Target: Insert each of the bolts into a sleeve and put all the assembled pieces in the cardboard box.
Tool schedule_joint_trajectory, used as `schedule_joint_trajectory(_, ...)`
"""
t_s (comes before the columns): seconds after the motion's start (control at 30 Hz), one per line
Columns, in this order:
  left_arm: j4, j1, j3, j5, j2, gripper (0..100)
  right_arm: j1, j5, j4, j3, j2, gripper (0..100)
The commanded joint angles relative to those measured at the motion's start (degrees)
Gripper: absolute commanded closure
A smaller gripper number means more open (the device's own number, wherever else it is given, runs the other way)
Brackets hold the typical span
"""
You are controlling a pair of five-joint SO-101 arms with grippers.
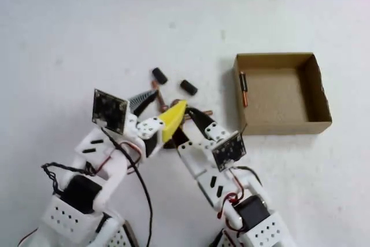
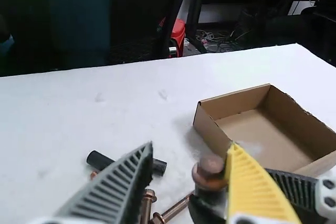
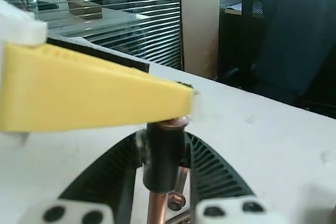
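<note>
My right gripper [image 3: 163,169] is shut on a black sleeve [image 3: 160,156] with a copper bolt [image 3: 156,208] running through it, held upright just above the table. My left gripper [image 2: 191,148] is open. Its yellow finger [image 2: 252,187] sits right beside the bolt's head [image 2: 210,174], and its grey finger [image 2: 118,182] stands well apart. From above, both grippers [image 1: 167,99] [image 1: 185,121] meet left of the cardboard box [image 1: 277,57]. One assembled piece [image 1: 243,89] lies inside the box by its left wall. Two loose sleeves [image 1: 159,76] [image 1: 188,87] and some bolts [image 1: 162,101] lie on the table.
The open box [image 2: 210,129] stands right of the grippers, its side wall close to them. Loose bolts [image 2: 148,203] and sleeves [image 2: 100,158] lie directly under and beyond the left gripper. Bare white table [image 1: 69,44] stretches to the left and back.
</note>
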Motion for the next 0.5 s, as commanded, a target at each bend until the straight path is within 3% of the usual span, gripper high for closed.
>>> schedule_joint_trajectory(0.0, -0.44, -1.19, -2.55, -2.64, -0.84, 76, 0.57, 0.97, -0.22, 0.44, -0.75, 98.2)
schedule_joint_trajectory(0.27, 1.58, -8.40, -11.60, -2.46, -0.84, 76, 4.26, 0.97, -0.13, 0.44, -0.66, 98.2)
schedule_joint_trajectory(0.37, 7.65, -8.57, -15.65, -2.46, -0.84, 77, 6.64, 0.97, -0.13, 0.44, -0.75, 98.2)
schedule_joint_trajectory(0.47, 16.09, -8.57, -20.13, -2.81, -0.84, 87, 7.78, 0.97, -0.13, 0.44, -0.75, 98.2)
